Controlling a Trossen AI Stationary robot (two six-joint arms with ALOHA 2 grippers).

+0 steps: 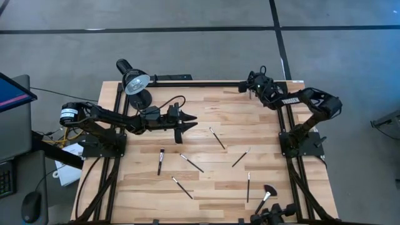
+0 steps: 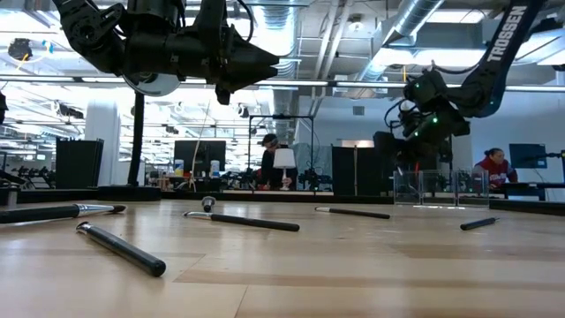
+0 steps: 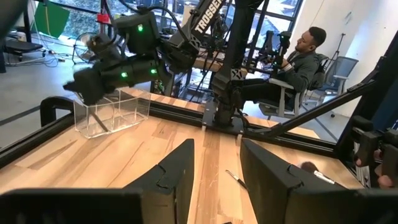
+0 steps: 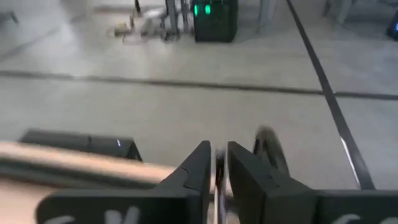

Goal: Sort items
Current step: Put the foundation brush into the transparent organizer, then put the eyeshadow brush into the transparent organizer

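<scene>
Several slim makeup brushes lie flat on the wooden table [image 1: 206, 112]: one [image 1: 160, 160] at the left, one [image 1: 217, 137] at the middle, and a fan-headed one [image 1: 265, 197] at the near right. A clear container [image 3: 118, 109] stands at the far right corner with a thin dark brush [image 3: 99, 124] leaning inside it. My right gripper [image 1: 242, 87] hovers over that container, its fingers [image 4: 202, 165] a narrow gap apart. My left gripper [image 1: 187, 122] hangs level above the table's left middle, open, with nothing between its fingers. My right gripper has a thin pale strip [image 4: 217, 180] in the narrow gap between its fingers. I cannot tell whether it is a brush or whether the fingers touch it.
A black desk lamp [image 1: 134, 81] stands at the far left corner, close behind my left arm. Black frame rails [image 1: 187, 83] run along the table's edges. In the room beyond the table, a person [image 3: 298, 56] sits on a chair.
</scene>
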